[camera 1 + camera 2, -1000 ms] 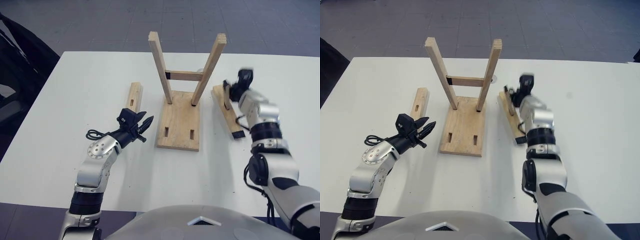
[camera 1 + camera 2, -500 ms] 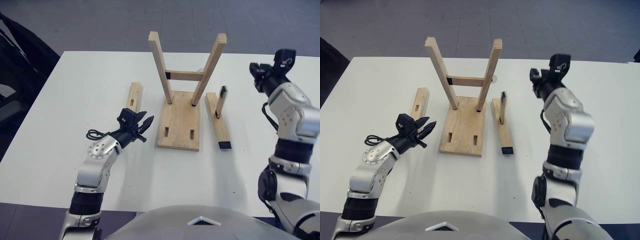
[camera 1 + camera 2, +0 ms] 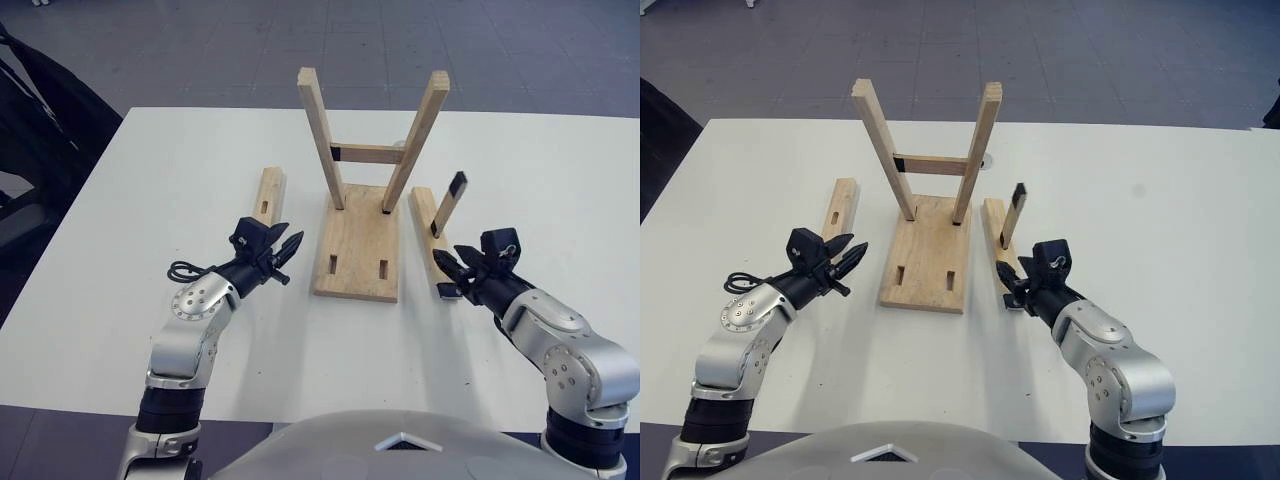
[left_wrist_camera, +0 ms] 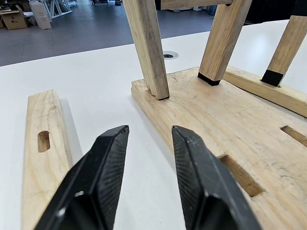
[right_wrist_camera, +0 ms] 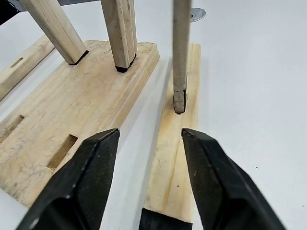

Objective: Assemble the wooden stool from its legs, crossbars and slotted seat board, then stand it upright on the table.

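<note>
Seat board (image 3: 357,245) lies between your jaws, two legs (image 3: 318,135) and a crossbar (image 3: 370,152) already standing in it. Right jaws are part open over the third leg (image 3: 430,225), whose short crossbar (image 3: 448,203) is plugged in. Left jaws, open and empty, point between the fourth leg (image 3: 268,193) and the seat board. Two slots (image 3: 333,263) are unfilled.

You have a bare strip of table (image 3: 300,200) between the loose leg (image 3: 268,193) on the left and the seat board (image 3: 355,245); your left gripper (image 4: 149,130), fingers apart, points into it. Two upright legs (image 3: 322,135) and their crossbar (image 3: 370,152) block the board's far end. On the right, a short bar (image 3: 447,203) stands up from the lying leg (image 3: 432,235), just ahead of your right gripper (image 5: 151,133), which is part open.
</note>
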